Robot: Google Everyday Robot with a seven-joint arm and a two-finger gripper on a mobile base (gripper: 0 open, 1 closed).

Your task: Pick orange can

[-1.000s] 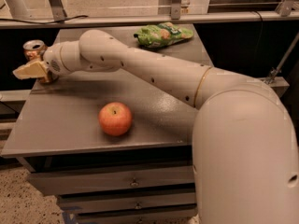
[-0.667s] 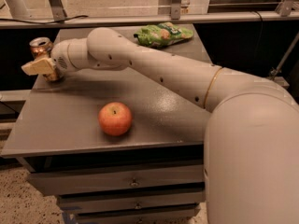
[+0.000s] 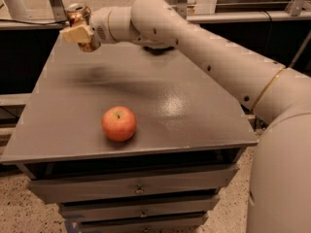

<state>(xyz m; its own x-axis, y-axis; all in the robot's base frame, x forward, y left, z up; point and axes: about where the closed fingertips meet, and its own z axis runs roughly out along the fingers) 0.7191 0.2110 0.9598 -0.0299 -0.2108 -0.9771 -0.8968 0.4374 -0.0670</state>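
**Step in hand: lift and retain.**

1. Confirm the grasp. The gripper (image 3: 81, 33) is behind the apple (image 3: 119, 123) and to its left in this view, over the far-left corner of the table (image 3: 204, 125). It is clamped on the orange can (image 3: 77, 14). One pale finger (image 3: 74, 33) crosses the front of the can at mid-height. The opposing finger is hidden behind the can.

2. Confirm clearance. The can appears to be off the table surface. A soft shadow (image 3: 92, 74) lies on the top between the can and the apple, detached from the can's base. Treat the can as airborne.

3. Hold clamping force steady. The wall of a drink can is thin and smooth, so too much force is likely to dent it and too little to let it slide.

4. Raise the can straight up, away from the apple. Avoid sideways swings, because the grip sits near the can's middle and could pivot.

**Orientation of the can.**

- The long axis is close to vertical.
- The silver top rim points up, and the base points down toward the table.
- The top leans slightly away from the apple, toward the left edge of the view.
- Keep this axis upright throughout the lift.
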